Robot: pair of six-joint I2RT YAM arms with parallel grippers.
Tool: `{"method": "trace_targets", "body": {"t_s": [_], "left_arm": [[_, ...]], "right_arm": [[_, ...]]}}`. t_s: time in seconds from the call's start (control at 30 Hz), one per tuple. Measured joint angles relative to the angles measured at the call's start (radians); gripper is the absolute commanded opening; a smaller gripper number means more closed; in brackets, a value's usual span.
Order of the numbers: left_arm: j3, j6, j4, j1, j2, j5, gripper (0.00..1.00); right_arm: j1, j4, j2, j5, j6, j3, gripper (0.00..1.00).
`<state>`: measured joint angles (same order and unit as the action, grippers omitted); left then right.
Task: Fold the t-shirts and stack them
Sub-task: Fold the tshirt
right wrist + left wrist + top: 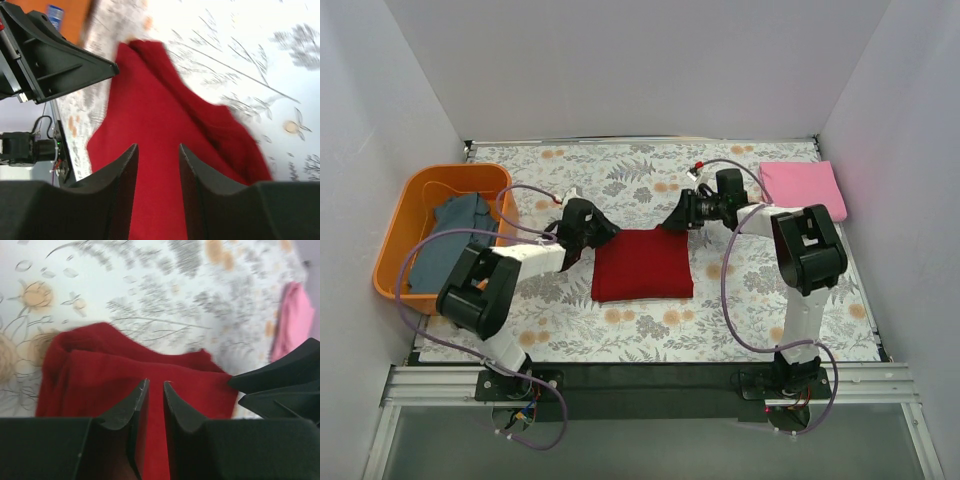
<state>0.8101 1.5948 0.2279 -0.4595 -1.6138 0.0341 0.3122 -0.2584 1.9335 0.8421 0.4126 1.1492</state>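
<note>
At the middle of the desk (740, 300) lies the dark red t-shirt (643, 264), folded into a neat rectangle on the floral tablecloth (620, 170). Its long axis runs left to right across the desk, tipped slightly, with one long edge facing the arm bases and the other facing the far wall. Both arms reach to that far edge. The left gripper (612, 232) sits at the far left corner and the right gripper (667, 224) at the far right corner, probably because a corner hold keeps the layers square for the next fold or for carrying. In the right wrist view the right gripper's jaws are parted, with nothing between them and red cloth beneath. In the left wrist view the left gripper's jaws are drawn to a narrow slit with red showing through; I cannot tell whether they pinch cloth or only hang above it. The pink t-shirt (803, 185) lies folded at the far right corner of the desk, well apart, and looks like the base of the stack. The grey-blue t-shirt (448, 240) lies crumpled in the orange basket (415, 195) on the left, not yet folded.
</note>
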Motion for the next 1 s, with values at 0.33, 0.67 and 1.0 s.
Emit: {"method": "trace_targets", "body": {"t_s": [0.33,0.67,1.0], "left_arm": [[0.002,0.036,0.138,0.145,-0.218,-0.151,0.18],[-0.059,0.031,0.022,0.123,0.074,-0.214,0.29],[-0.285,0.164,-0.057,-0.071,0.310,-0.288,0.09]], "right_arm": [[-0.077,-0.154,0.194,0.079,0.052,-0.015,0.36],[-0.012,-0.187,-0.086,0.081,0.117,-0.179,0.27],[0.271,-0.252,-0.209,0.100,0.196,-0.364,0.01]]}}
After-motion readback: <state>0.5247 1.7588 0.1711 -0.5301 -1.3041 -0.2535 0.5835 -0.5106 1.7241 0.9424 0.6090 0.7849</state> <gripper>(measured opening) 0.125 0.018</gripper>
